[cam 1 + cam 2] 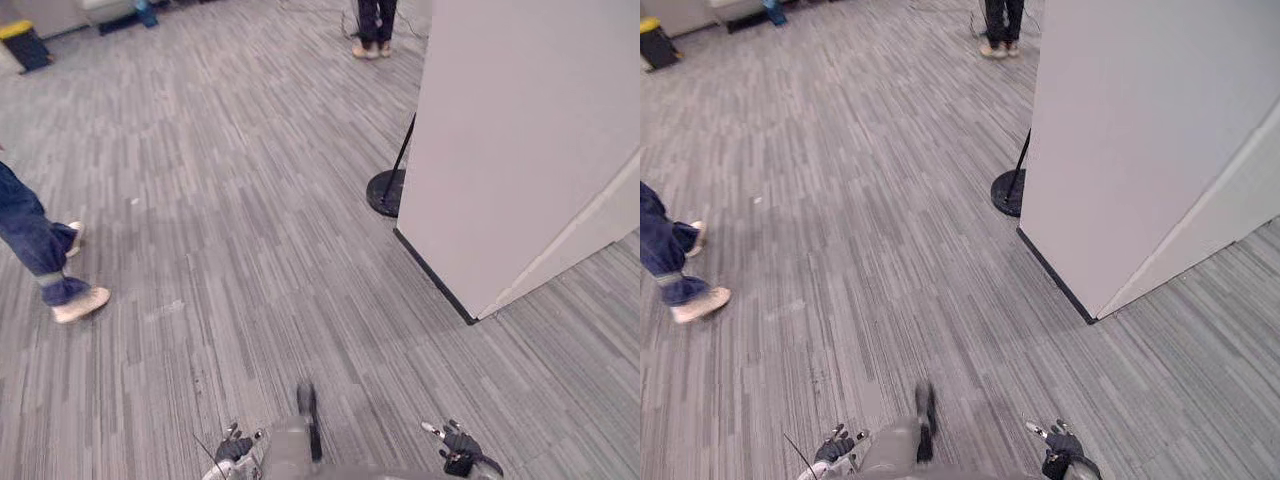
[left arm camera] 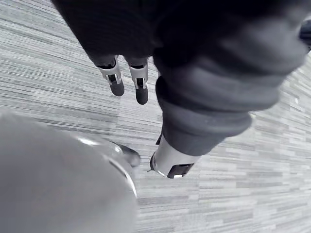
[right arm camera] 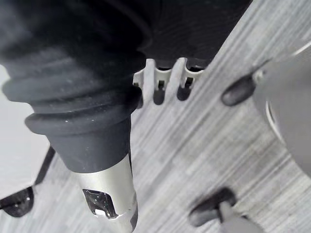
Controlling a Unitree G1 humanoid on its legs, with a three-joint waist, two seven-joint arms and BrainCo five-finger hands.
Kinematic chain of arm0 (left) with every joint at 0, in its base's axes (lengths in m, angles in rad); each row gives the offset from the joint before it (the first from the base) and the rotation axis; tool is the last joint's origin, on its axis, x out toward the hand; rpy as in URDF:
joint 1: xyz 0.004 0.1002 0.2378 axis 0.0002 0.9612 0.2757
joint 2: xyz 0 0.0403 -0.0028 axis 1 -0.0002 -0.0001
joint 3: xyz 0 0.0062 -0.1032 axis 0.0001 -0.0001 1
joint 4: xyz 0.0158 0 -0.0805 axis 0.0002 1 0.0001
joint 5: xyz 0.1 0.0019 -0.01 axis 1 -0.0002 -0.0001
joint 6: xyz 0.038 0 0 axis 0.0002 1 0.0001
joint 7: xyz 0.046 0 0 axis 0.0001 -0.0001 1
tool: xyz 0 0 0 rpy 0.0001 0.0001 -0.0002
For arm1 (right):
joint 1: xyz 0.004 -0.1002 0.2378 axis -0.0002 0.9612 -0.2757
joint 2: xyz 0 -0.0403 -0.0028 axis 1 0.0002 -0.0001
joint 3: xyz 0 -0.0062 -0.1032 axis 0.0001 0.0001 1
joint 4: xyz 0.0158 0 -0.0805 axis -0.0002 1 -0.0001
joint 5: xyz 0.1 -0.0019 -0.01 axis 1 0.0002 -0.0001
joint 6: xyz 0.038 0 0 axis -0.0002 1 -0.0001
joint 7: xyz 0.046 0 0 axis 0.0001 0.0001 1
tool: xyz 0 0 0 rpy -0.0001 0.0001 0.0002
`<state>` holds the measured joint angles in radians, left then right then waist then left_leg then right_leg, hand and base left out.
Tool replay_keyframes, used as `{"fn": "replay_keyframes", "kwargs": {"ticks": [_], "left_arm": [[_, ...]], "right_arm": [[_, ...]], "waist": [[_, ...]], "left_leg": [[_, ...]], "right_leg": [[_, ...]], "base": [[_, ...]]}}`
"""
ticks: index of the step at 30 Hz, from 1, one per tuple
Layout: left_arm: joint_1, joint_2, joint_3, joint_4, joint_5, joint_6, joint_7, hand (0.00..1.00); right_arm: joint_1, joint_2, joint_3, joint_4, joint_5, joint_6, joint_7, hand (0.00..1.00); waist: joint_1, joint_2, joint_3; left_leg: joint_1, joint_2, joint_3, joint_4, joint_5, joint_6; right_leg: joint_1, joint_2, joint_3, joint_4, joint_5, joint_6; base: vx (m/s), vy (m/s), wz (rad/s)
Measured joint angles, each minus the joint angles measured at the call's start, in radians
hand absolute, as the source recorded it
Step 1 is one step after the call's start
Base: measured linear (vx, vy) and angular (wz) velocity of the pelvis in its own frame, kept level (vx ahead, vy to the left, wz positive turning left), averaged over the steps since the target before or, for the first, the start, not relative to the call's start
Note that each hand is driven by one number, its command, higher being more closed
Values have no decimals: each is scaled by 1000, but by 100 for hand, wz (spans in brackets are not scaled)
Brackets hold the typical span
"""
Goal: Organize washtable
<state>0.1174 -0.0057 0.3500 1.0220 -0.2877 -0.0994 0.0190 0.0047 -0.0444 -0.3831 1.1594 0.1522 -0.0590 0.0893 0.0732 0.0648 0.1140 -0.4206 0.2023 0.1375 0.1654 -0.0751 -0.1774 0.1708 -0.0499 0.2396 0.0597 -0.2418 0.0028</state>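
The left hand (image 1: 232,448) and right hand (image 1: 458,445) hang near over the grey carpet (image 1: 250,200), fingers relaxed and loosely open, holding nothing. A white partition (image 1: 520,130) stands right, with 1 black stand base (image 1: 385,192) beside it. A person's legs (image 1: 40,250) show at left.

The white partition (image 1: 520,150) runs off the top and right edges and hides the upper pole of the black stand (image 1: 385,192). Left of the partition a person (image 1: 45,262) is cut to jeans and shoes. Beyond its far corner another person (image 1: 374,25) is cut to shins and shoes. Nearer than the partition, the left hand (image 1: 232,450) and the right hand (image 1: 458,445) are clipped by the bottom edge.
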Motion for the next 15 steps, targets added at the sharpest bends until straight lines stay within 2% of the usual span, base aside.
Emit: {"fn": "replay_keyframes", "kwargs": {"ticks": [1, 2, 3, 4, 5, 6, 7, 8, 9, 11, 13, 15], "left_arm": [[12, -2, 18, 9, -16, 1, 10, 0], [41, 14, 38, 8, -19, 0, 10, 0], [51, 18, 51, 8, -21, 1, 10, 0], [68, 19, 61, 18, -25, 5, 12, 0], [67, 20, 73, 42, -30, 7, 19, 0], [68, 19, 74, 48, -34, 6, 25, 0], [70, 14, 72, 47, -34, 6, 27, 0], [59, 11, 67, 46, -35, 5, 28, 0], [52, 11, 61, 45, -35, 5, 29, 0], [32, 11, 24, 44, -33, 5, 28, 0], [22, 12, -11, 45, -30, 6, 25, 0], [1, 20, -47, 47, 9, 8, 14, 0]], "right_arm": [[-3, 3, -1, 10, -7, 1, -3, 0], [-8, 28, 0, 14, -8, 0, -1, 0], [-9, 38, 0, 16, -10, 0, 1, 0], [-8, 48, -1, 24, -17, -2, 1, 0], [0, 60, -4, 27, -17, -2, 1, 0], [2, 59, -3, 26, -17, -1, 2, 0], [1, 56, -3, 20, -15, -2, 2, 0], [-1, 46, -4, 9, -12, -6, 3, 0], [-2, 45, -3, 4, -5, -7, 3, 0], [-2, 40, 2, -11, 19, -10, 3, 0], [-1, 35, 9, -34, 43, -12, 4, 0], [-2, 28, 18, -49, 42, -14, 4, 0]], "waist": [[3, -14, -2], [2, -55, -13], [2, -69, -22], [12, -88, -30], [27, -101, -34], [29, -100, -37], [26, -88, -36], [24, -70, -25], [22, -68, -25], [12, -44, -28], [-15, -30, -34], [-39, -25, -32]], "left_leg": [[9, -3, 13, 51, 104, 14], [19, -24, 30, 74, 106, 17], [22, -32, 37, 82, 101, 31], [56, -38, 92, 85, 88, 111], [111, -56, 144, 78, 68, 156], [140, -66, 159, 68, 59, 170], [200, -84, 179, 38, 39, 199], [263, -98, 185, 12, 11, 211], [291, -105, 186, 2, -5, 214], [390, -119, 183, -31, -67, 223], [455, -119, 175, -61, -94, 222], [510, -116, 169, -82, -125, 213]], "right_leg": [[18, -26, 35, 9, -5, -4], [-5, -47, 68, 63, 15, -29], [-27, -60, 81, 98, 34, -23], [-61, -73, 106, 172, 78, 41], [-95, -84, 127, 256, 132, 84], [-109, -86, 127, 299, 169, 103], [-133, -86, 115, 390, 251, 128], [-161, -86, 73, 494, 265, 127], [-176, -86, 43, 538, 239, 124], [-248, -71, -93, 638, 96, 82], [-315, -28, -169, 633, 23, 65], [-405, 27, -214, 590, -6, 47]], "base": [[706, 531, -86], [586, 427, -80], [567, 350, -89], [570, 337, -90], [678, 398, -85], [531, 295, -58], [493, 276, -31], [462, 262, -23], [391, 227, -15], [320, 172, -6], [334, 80, 14], [407, 1, 16]]}}
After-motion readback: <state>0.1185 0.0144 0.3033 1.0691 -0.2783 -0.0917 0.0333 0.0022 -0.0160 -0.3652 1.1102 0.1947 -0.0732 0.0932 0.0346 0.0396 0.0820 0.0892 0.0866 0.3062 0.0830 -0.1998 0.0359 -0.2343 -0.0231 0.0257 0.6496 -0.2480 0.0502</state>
